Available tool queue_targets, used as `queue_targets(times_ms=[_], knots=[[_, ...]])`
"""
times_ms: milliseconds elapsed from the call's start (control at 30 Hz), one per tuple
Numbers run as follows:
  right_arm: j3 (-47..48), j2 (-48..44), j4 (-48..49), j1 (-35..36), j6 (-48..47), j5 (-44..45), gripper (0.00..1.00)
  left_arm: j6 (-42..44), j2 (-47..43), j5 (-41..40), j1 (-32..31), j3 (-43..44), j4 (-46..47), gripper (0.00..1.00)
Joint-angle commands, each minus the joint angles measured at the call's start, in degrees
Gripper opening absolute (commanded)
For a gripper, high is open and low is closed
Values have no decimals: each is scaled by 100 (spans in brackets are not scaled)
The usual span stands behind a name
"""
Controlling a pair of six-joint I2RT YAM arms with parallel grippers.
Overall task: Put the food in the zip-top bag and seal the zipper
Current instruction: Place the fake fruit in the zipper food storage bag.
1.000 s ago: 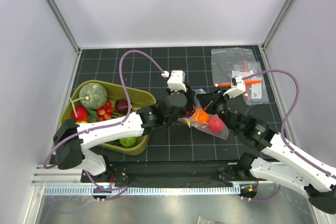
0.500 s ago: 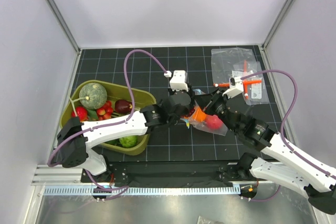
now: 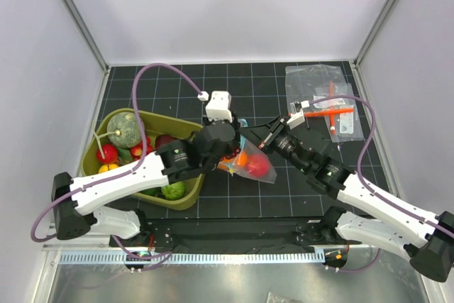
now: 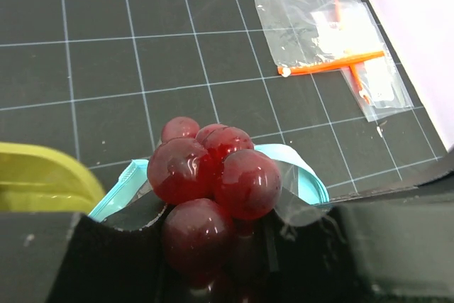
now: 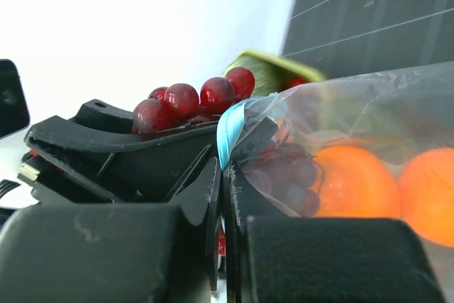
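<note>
The zip-top bag (image 3: 259,169) is held up over mid-table with a round red fruit (image 3: 259,168) and an orange one (image 3: 242,158) inside. In the right wrist view two orange fruits (image 5: 351,182) show through the plastic. My left gripper (image 3: 228,151) is shut on the grapes (image 4: 213,175) and holds them at the bag's mouth, inside the loop of the teal zipper (image 4: 301,172). Some grapes (image 5: 291,172) show behind the plastic. My right gripper (image 5: 223,175) is shut on the zipper strip (image 5: 228,129) at the mouth's edge, right beside the left fingers.
An olive-green tray (image 3: 190,130) stands at the left with the grey-green melon (image 3: 125,128), a green ball (image 3: 172,191) and several small red fruits. Clear packets with an orange-red tool (image 3: 328,110) lie at the back right; they also show in the left wrist view (image 4: 333,62).
Both grippers and the bag have shifted left, toward the tray. The grapes stay in the left gripper, at the bag's mouth.
</note>
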Motion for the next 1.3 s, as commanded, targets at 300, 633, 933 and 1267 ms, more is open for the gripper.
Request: queue_targets(times_ms=[300,633,933,1267], knots=[[-1473,141,2162,-1344,1575,-1730,1,-83,596,38,-73,462,250,1],[-1422,397,1490,-2208,824,-2128,1,67,1555,-332,-56,770,593,2],[-1035,-191,311,-2217,180,-1785,1,215,1687,-122,-21,699,762,50],[-490,-368,-707,-2217,-557,-1389,1,576,1617,1135,-29,1024,68,79]])
